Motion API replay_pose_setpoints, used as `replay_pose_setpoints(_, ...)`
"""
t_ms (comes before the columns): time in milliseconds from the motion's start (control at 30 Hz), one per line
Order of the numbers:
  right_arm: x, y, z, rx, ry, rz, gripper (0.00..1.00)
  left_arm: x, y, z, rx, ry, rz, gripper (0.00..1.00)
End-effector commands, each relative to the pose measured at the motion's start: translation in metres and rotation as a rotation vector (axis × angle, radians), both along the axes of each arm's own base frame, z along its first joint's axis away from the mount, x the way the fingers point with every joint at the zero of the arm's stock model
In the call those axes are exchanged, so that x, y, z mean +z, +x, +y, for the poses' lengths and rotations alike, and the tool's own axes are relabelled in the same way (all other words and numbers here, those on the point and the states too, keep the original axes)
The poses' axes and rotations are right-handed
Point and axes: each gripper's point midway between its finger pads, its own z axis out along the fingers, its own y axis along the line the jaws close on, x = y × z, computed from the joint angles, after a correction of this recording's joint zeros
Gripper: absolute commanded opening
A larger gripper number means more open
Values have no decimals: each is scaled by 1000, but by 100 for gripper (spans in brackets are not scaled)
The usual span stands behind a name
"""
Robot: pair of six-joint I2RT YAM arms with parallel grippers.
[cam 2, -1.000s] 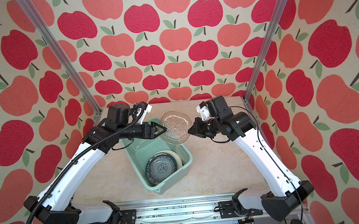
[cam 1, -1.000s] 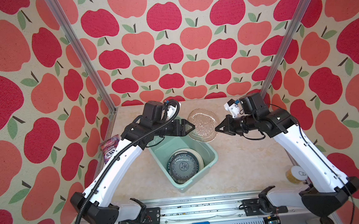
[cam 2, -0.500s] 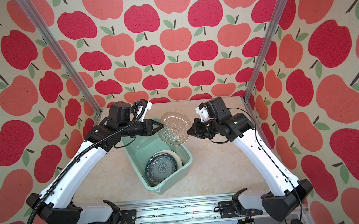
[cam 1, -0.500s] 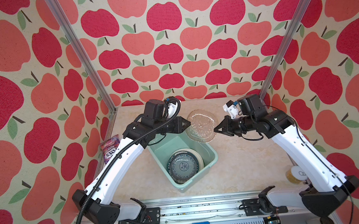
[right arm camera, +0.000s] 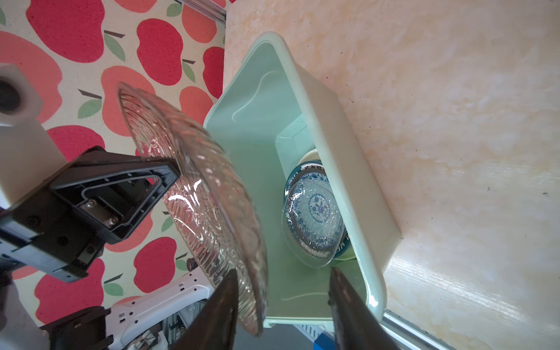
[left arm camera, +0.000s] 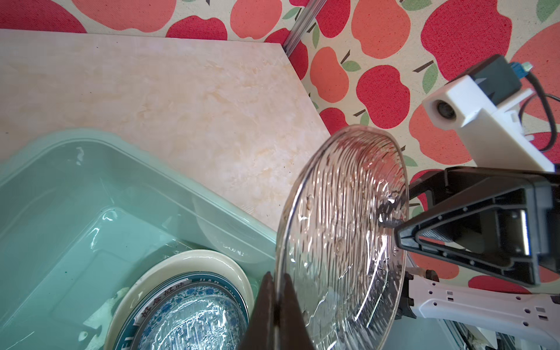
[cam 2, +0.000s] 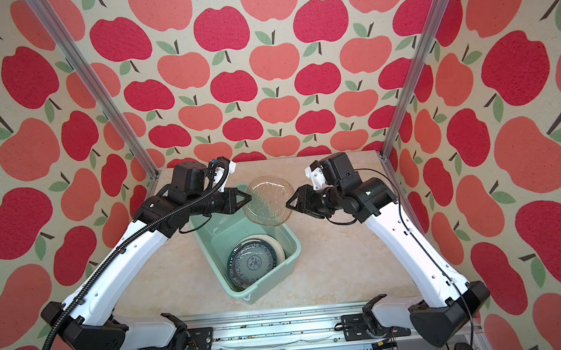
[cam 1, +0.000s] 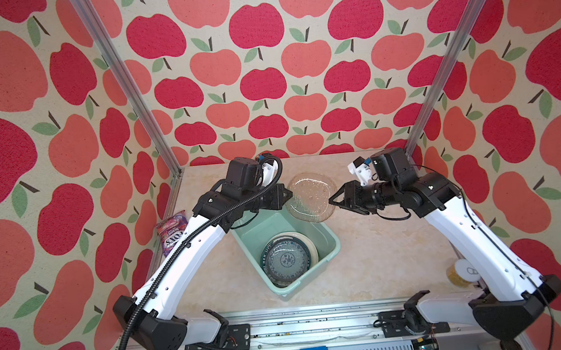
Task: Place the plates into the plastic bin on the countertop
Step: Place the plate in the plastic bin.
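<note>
Clear ribbed glass plate (cam 1: 312, 197) held in air, tilted on edge, above far corner of mint-green rectangular plastic bin (cam 1: 248, 242). Left gripper (left arm camera: 277, 281) pinched tight on plate rim. Right gripper (right arm camera: 281, 272) at opposite rim, jaws apart, rim just beside one finger. In near end of bin: teal floral plate (cam 1: 288, 260) atop stacked pale plates. Bin mid beige marble-patterned countertop (cam 1: 383, 253). Purple candy bag (cam 1: 172, 232) at left edge; yellow can with white lid (cam 1: 461, 272) at right edge.
</note>
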Motion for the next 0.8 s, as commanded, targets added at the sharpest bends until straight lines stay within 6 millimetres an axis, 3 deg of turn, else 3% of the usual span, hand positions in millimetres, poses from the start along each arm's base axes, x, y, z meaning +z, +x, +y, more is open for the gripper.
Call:
replay_pose_setpoints(0, 11, 1, -19, -52, -39, -44, 55, -6, -7, 32, 60, 93, -29, 0)
replay_pose_setpoints(233, 14, 5, -36, -110, -19, -38, 54, -44, -17, 89, 151, 288, -75, 0)
replay_pose_setpoints(300, 11, 5, -38, -112, -21, -31, 54, -58, -22, 97, 116, 356, -117, 0)
replay_pose_setpoints(467, 9, 5, -35, -106, -6, -15, 53, -89, -29, 100, -13, 464, -157, 0)
replay_pose_setpoints(633, 13, 8, -32, -101, -1, -19, 53, -122, -38, 89, -150, 492, -112, 0)
replay_pose_setpoints(767, 11, 8, -31, -102, 8, -3, 52, -137, -32, 84, -175, 521, -97, 0)
